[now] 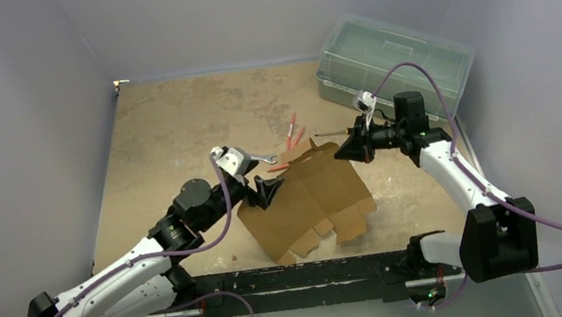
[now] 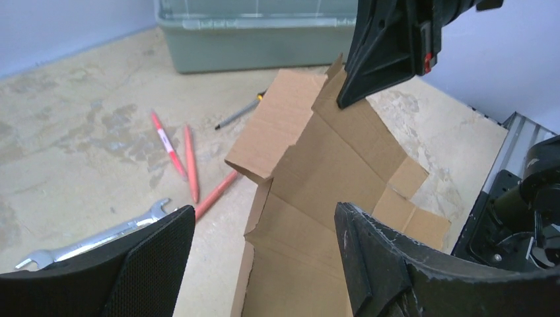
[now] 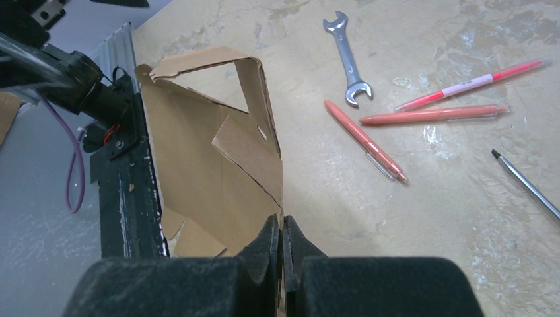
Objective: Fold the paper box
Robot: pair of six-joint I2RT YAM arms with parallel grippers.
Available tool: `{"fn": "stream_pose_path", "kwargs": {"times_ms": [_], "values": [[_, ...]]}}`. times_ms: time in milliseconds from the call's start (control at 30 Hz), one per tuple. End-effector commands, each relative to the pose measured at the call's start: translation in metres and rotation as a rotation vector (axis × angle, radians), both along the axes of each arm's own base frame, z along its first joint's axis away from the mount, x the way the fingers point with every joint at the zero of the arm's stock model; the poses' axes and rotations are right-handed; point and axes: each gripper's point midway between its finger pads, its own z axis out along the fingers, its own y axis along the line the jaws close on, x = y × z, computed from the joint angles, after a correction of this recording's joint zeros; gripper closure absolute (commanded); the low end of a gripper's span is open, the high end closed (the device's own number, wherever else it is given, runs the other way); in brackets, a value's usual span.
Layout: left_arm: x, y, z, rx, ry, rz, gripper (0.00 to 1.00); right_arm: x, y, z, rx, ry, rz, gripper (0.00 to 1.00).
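**A:** Over the desk (image 1: pixel 176 131), seen from above, where does the paper box (image 1: pixel 312 199) lie?

**B:** Near the front edge, between the two arms. It is a brown die-cut sheet, mostly unfolded, with its far side lifted. The right tool (image 1: pixel 345 150) meets its far corner and the left tool (image 1: pixel 265 189) hangs at its left edge. A green-tinted plastic bin (image 1: pixel 392 58) stands well apart at the back.

**A:** And the left wrist view?

**B:** The left tool (image 2: pixel 263 210) is spread wide, one black finely textured pad (image 2: pixel 155 264) on either side of the sheet's near end, gripping nothing. The cardboard is matte and stiff, scored with straight creases, and one panel folds up along a crease.

**A:** The right wrist?

**B:** The right tool (image 3: pixel 282 228) has its fingers pressed together, and I judge that they pinch the sheet's thin edge. A side panel arches over like a tent. Beside the sheet lie a steel wrench (image 3: pixel 348 59), three slim pens (image 3: pixel 429 115) and a screwdriver (image 3: pixel 528 185).

**A:** How should this fold go?

**B:** I would let the right tool anchor the sheet. The left tool should close on the loose panel close to its crease, not mid-panel, then swing it along the scored line. That way the board bends there rather than buckling. It should go slowly, because the board looks springy and the pinched edge could slip.
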Motion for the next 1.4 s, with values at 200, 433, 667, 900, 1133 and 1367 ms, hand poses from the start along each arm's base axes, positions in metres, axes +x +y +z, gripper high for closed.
{"fn": "stream_pose_path", "kwargs": {"times_ms": [200,433,667,900,1133,1367], "values": [[0.006,-0.014,-0.015,-0.016,0.052,-0.012,0.23,0.002,0.005,0.017,0.023,-0.050,0.038,1.00],[0.005,-0.011,-0.013,-0.059,0.067,0.008,0.24,0.001,0.005,0.017,0.022,-0.040,0.049,1.00],[0.009,0.004,-0.016,-0.210,0.138,0.110,0.11,0.001,0.003,0.016,0.002,-0.057,0.044,1.00],[-0.001,0.012,-0.015,-0.296,0.129,0.100,0.02,0.000,0.003,0.013,0.000,-0.071,0.045,1.00],[-0.007,0.007,-0.013,-0.180,0.051,0.029,0.13,0.001,0.003,0.011,-0.004,-0.064,0.050,1.00],[-0.009,0.000,-0.034,-0.080,0.064,-0.012,0.17,0.002,0.003,0.008,-0.007,-0.054,0.049,1.00]]}}
